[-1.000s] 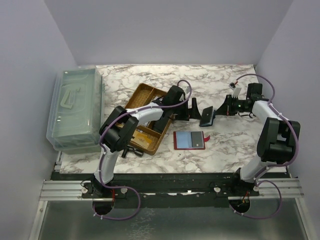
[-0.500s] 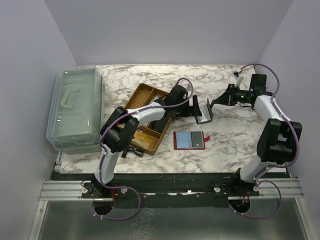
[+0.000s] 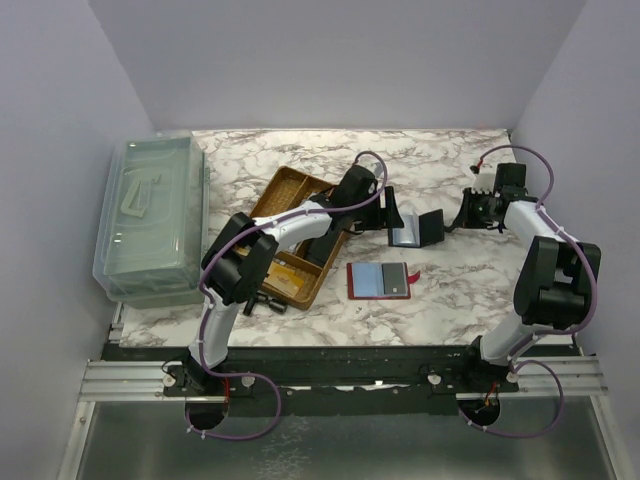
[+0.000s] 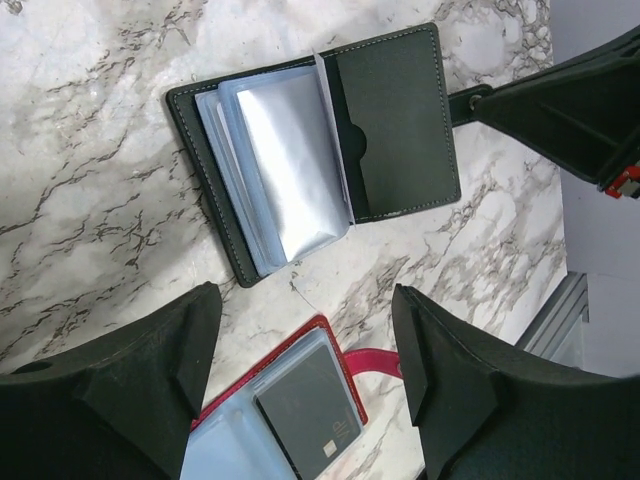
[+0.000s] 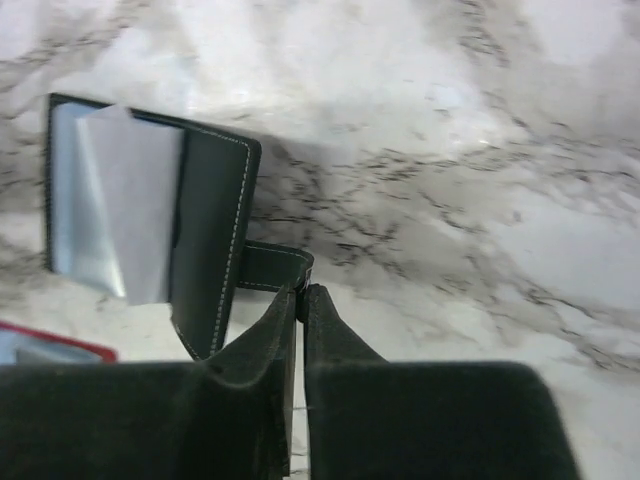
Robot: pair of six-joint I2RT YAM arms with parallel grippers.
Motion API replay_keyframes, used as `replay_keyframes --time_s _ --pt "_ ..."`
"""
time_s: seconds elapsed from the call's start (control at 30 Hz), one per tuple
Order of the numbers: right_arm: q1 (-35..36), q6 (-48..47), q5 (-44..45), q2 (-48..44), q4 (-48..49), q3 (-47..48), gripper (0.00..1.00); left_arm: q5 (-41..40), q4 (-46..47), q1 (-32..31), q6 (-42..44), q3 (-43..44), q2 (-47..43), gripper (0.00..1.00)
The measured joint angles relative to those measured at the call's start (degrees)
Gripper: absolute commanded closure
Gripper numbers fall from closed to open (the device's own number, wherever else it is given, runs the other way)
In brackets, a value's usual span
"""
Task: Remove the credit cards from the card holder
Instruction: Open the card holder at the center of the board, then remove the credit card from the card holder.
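A black card holder lies open on the marble table, its clear sleeves fanned out; I cannot tell whether cards are in them. My right gripper is shut on its black strap tab; it also shows in the left wrist view. My left gripper is open and empty, just left of the black holder. A red card holder lies open nearer the front with a dark card in a sleeve, seen between the left fingers.
A brown woven tray with small items sits under the left arm. A clear lidded plastic box stands at the far left. A small black object lies by the tray's front corner.
The right gripper drew the strap to the right, and the black holder went from tilted up on edge to lying open flat. The left gripper stayed put.
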Motion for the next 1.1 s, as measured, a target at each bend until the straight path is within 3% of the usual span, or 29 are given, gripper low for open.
replay_keyframes --time_s 0.1,0.27,0.33,0.43,0.57,0.7,0.87,1.1 --pt "-0.35 -1.16 5.88 0.28 0.5 -0.09 0.7 0.76 -0.28 0.09 -0.22 0.42 0.57 0.31" --pt "-0.5 -3.69 11.26 0.24 0.9 0.07 0.57 2.27 -0.39 0.28 -0.55 2.45 2.38 0.32" --pt "-0.52 -5.35 10.69 -0.63 0.87 0.33 0.47 2.54 -0.63 0.37 -0.61 2.54 2.51 0.33" --pt "-0.7 -8.92 2.78 -4.42 -0.28 1.2 0.35 2.69 -0.63 0.37 -0.59 2.54 2.51 0.33" --pt "0.52 -16.57 -17.0 -5.51 -5.27 8.26 0.34 2.69 -0.61 0.39 -0.48 2.29 2.29 0.38" --pt "6.58 -24.98 -27.74 -2.67 -7.32 9.44 0.16 2.34 -1.2 0.52 0.44 -0.09 0.07 0.38" --pt "13.77 -37.07 -27.78 -1.01 -7.23 2.14 0.14 -0.68 -2.43 1.16 2.34 -5.73 -7.37 0.38" --pt "18.38 -41.81 -14.36 4.66 2.01 -0.09 0.13 -4.17 -2.71 3.02 2.64 -13.44 -16.57 0.37"
